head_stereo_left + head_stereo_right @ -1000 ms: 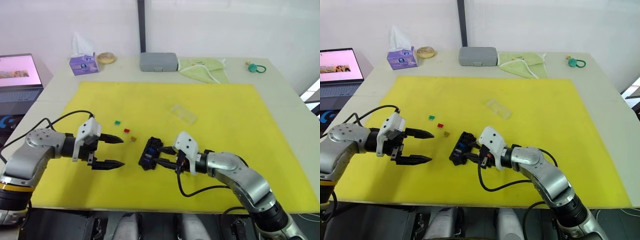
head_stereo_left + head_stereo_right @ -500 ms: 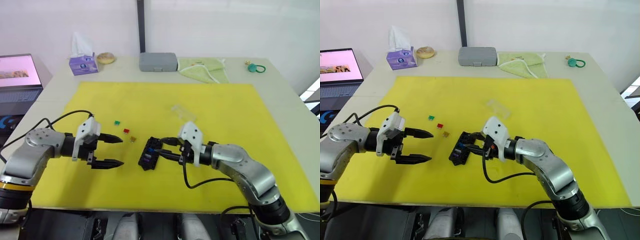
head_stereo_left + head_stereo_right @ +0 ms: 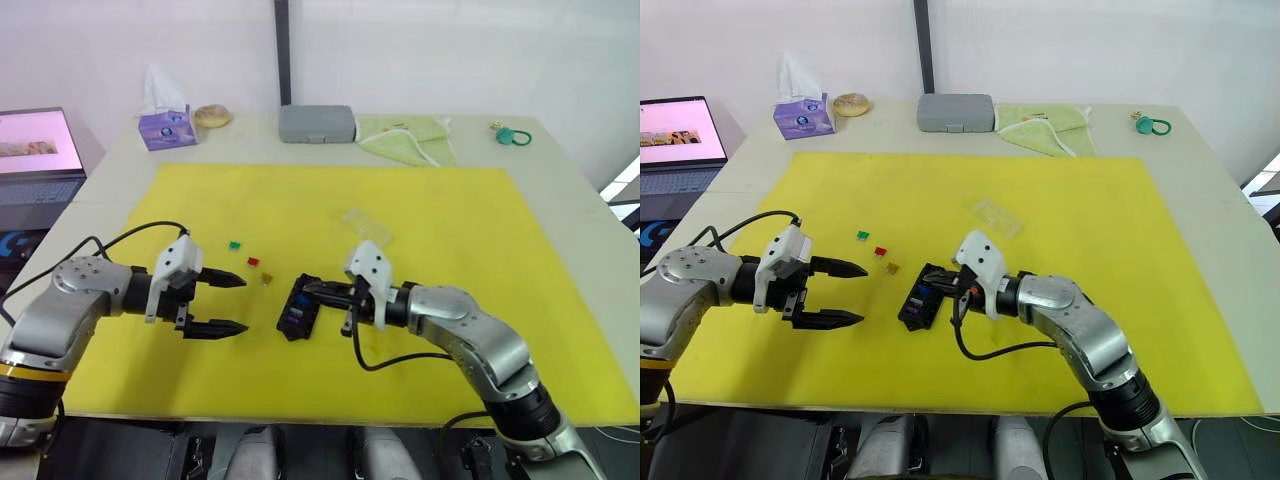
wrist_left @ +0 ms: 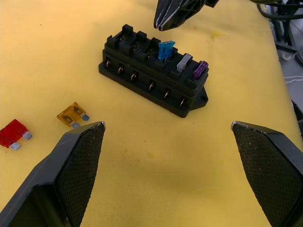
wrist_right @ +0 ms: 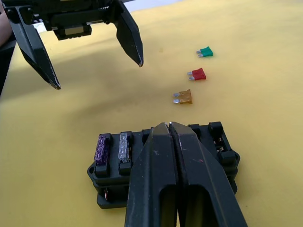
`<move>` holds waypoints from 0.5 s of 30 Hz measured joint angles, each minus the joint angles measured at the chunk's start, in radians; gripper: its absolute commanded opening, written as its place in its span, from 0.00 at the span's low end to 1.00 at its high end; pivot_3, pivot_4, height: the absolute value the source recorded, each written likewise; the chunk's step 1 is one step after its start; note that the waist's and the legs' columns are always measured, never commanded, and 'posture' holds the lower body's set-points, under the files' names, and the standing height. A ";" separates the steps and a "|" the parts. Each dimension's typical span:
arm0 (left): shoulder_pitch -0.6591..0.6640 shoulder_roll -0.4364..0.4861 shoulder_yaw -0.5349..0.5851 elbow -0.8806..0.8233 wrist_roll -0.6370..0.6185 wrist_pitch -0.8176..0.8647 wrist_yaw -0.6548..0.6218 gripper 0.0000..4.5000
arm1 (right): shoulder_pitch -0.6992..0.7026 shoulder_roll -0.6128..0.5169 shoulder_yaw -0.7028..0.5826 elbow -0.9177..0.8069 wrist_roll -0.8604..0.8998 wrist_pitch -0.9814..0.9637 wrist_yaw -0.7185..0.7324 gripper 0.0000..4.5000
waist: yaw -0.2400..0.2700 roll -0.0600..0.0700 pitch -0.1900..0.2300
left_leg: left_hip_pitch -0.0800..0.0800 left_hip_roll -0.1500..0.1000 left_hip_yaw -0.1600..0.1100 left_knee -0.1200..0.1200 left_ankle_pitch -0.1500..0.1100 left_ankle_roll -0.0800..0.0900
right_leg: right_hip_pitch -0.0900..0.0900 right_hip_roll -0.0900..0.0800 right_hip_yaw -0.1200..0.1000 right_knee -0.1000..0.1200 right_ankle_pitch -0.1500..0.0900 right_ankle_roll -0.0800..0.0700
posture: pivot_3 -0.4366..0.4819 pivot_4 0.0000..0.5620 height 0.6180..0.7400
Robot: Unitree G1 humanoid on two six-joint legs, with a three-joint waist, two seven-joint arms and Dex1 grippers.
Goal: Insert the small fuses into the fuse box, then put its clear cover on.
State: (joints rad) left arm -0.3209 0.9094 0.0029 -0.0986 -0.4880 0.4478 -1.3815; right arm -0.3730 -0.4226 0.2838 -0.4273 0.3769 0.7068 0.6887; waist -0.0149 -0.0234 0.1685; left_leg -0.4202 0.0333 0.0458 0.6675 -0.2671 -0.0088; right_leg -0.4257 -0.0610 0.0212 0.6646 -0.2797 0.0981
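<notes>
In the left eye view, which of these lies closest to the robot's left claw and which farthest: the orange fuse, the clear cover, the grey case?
From the left gripper:
1. Orange fuse, just ahead on the yellow mat.
2. Clear cover, farther right, mid-mat.
3. Grey case, at the table's far edge, beyond the mat.

A tissue box (image 3: 167, 126), grey case (image 3: 317, 123) and green cloth (image 3: 407, 136) line the table's far edge.
</notes>
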 measured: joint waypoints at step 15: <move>0.001 0.000 0.000 0.000 0.006 -0.001 -0.002 1.00 | 0.004 0.003 0.038 0.010 -0.025 -0.026 0.005 0.01 | 0.000 0.000 0.000 | 0.000 0.000 0.000 0.000 0.000 0.000 | 0.000 0.000 0.000 0.000 0.000 0.000 | 0.48 0.27 0.97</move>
State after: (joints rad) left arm -0.3202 0.9094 0.0028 -0.0987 -0.4822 0.4471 -1.3837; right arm -0.3695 -0.4191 0.3215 -0.4172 0.3523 0.6809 0.6932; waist -0.0153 -0.0234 0.1685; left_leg -0.4202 0.0333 0.0457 0.6675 -0.2671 -0.0088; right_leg -0.4257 -0.0609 0.0212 0.6646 -0.2797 0.0981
